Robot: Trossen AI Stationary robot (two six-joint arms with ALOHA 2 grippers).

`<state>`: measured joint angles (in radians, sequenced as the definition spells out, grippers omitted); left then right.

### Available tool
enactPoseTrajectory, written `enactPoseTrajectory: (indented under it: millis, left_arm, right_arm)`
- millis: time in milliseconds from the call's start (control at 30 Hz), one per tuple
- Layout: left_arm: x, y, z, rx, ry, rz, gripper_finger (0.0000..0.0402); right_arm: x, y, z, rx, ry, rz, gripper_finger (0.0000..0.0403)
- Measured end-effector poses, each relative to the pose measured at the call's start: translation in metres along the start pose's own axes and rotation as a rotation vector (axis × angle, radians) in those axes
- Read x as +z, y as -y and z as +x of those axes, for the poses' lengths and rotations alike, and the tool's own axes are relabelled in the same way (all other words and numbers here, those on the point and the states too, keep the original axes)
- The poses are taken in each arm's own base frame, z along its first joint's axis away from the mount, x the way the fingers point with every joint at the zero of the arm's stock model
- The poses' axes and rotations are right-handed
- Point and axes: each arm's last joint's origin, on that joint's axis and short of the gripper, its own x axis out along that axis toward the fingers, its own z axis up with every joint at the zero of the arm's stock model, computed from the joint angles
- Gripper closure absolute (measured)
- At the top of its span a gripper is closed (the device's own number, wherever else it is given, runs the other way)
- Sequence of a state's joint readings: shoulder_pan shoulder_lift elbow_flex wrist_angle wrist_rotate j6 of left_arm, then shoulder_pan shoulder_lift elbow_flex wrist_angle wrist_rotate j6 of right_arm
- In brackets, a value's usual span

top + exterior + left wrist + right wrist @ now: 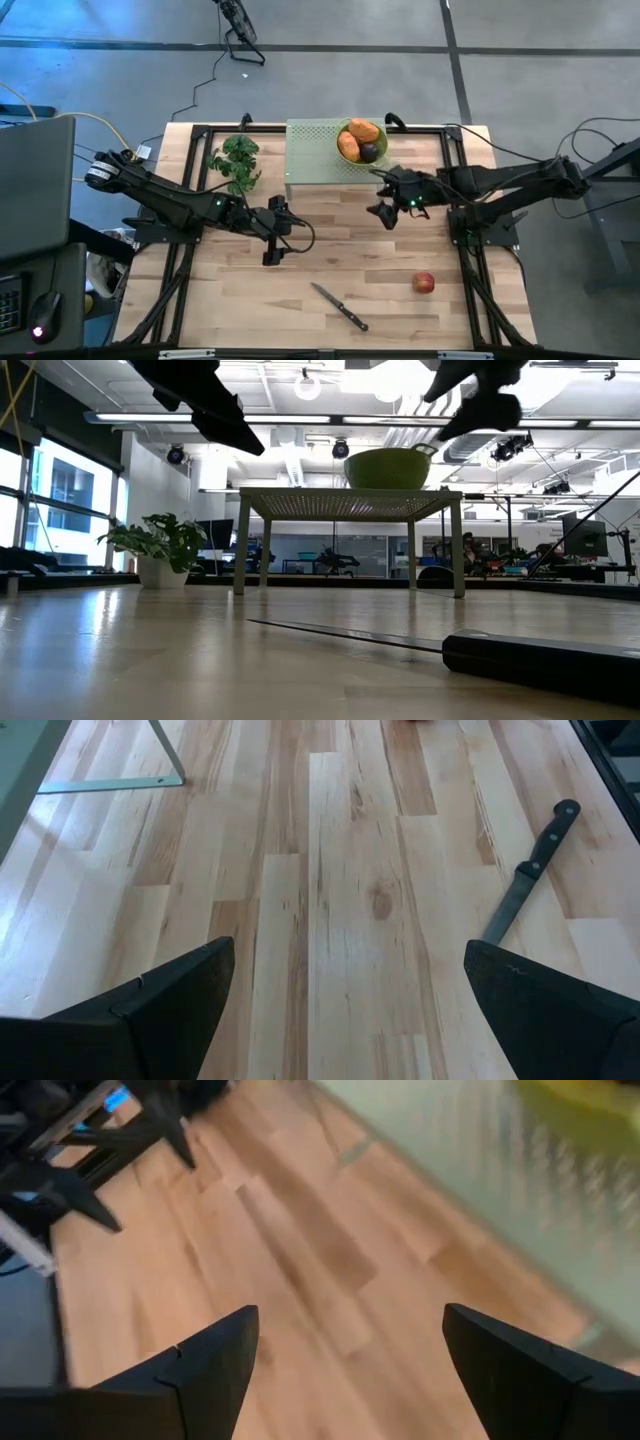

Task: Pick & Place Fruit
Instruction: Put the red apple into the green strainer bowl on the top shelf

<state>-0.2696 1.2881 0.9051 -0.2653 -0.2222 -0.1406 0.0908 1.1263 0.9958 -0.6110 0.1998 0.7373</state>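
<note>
Right gripper (385, 207): jaws wide, empty, just beside bowl (344, 129); likely post-drop.
Left gripper (277, 240): wide, waiting mid-table.
Apple (424, 283): unplaced.

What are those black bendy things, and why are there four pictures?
They are two robot arms at a wooden table. One camera looks down from above, one sits at table height, and one rides on each wrist. The left gripper and right gripper are both open and hold nothing. A green bowl with two orange fruits and a purple one sits on a small green stand. A red apple, a knife and a leafy bunch lie on the table.
</note>
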Motion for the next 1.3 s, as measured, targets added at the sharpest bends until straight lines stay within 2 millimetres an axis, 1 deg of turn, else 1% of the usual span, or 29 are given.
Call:
enactPoseTrajectory:
  millis: [233,600,767,867,933,1167,1300]
  left_arm:
    - [0.0,0.0,0.0,0.0,0.0,0.0,0.0013]
    - [0.0,0.0,0.0,0.0,0.0,0.0,0.0013]
    - [0.0,0.0,0.0,0.0,0.0,0.0,0.0013]
    - [0.0,0.0,0.0,-0.001,0.0,0.0,0.0013]
    - [0.0,0.0,0.0,-0.001,0.0,-0.001,0.0013]
    - [0.0,0.0,0.0,-0.001,0.0,-0.023,0.0013]
    - [0.0,0.0,0.0,-0.001,0.001,-0.023,0.0013]
  right_arm:
    - [-0.02,-0.006,-0.004,-0.005,-0.148,0.136,0.0094]
    - [-0.053,-0.01,-0.016,-0.114,-0.344,0.277,0.0094]
    - [-0.068,-0.016,-0.023,-0.136,-0.391,0.27,0.0094]
    - [-0.077,-0.021,-0.025,-0.154,-0.396,0.238,0.0094]
    - [-0.084,-0.025,-0.025,-0.167,-0.413,0.245,0.0094]
    - [-0.114,-0.039,-0.018,-0.262,-0.494,0.304,0.0094]
    - [-0.131,-0.045,-0.013,-0.316,-0.541,0.265,0.0094]
